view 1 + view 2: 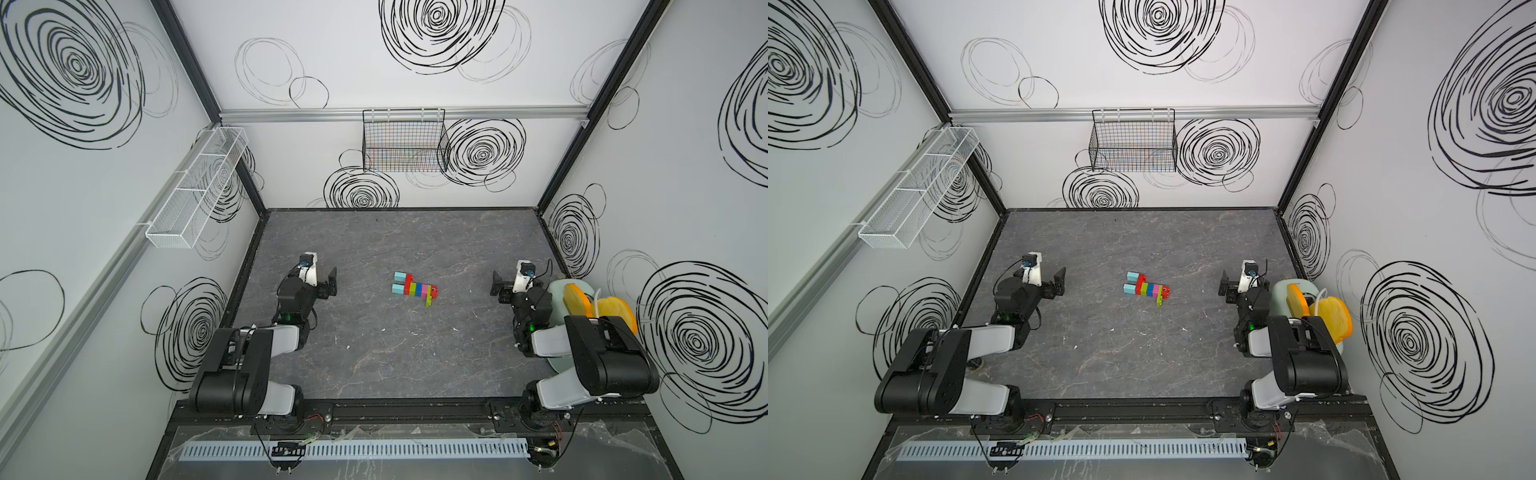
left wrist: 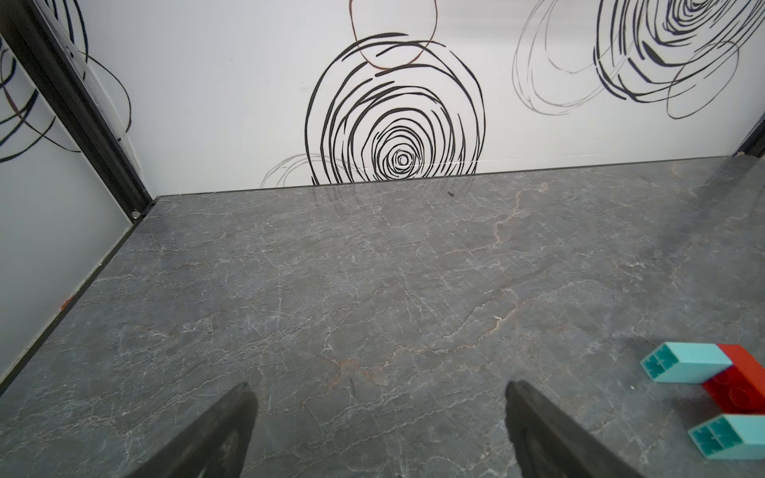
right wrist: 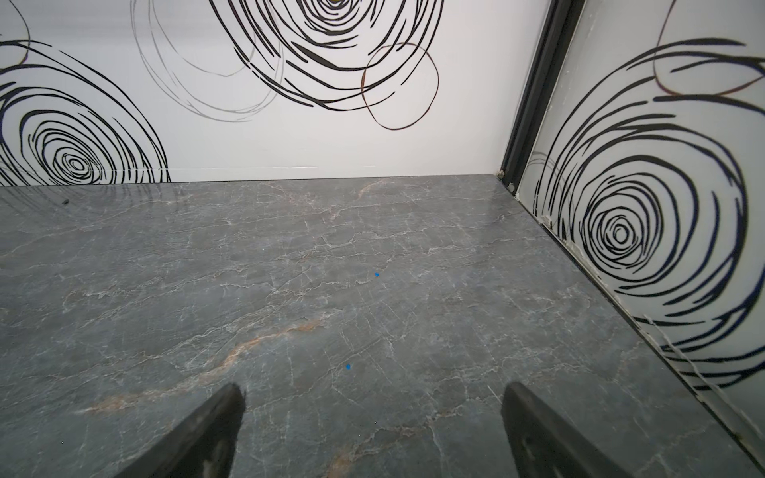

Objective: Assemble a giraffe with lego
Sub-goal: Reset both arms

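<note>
Red, blue and green, the giraffe lies built in the middle, so it looks done, and the left gripper and right gripper rest at the sides, open and empty.

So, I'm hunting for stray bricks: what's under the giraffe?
The giraffe lies on its side, flat on the grey tabletop. Nothing shows poking out from beneath it. The patch directly under it is covered.
</note>
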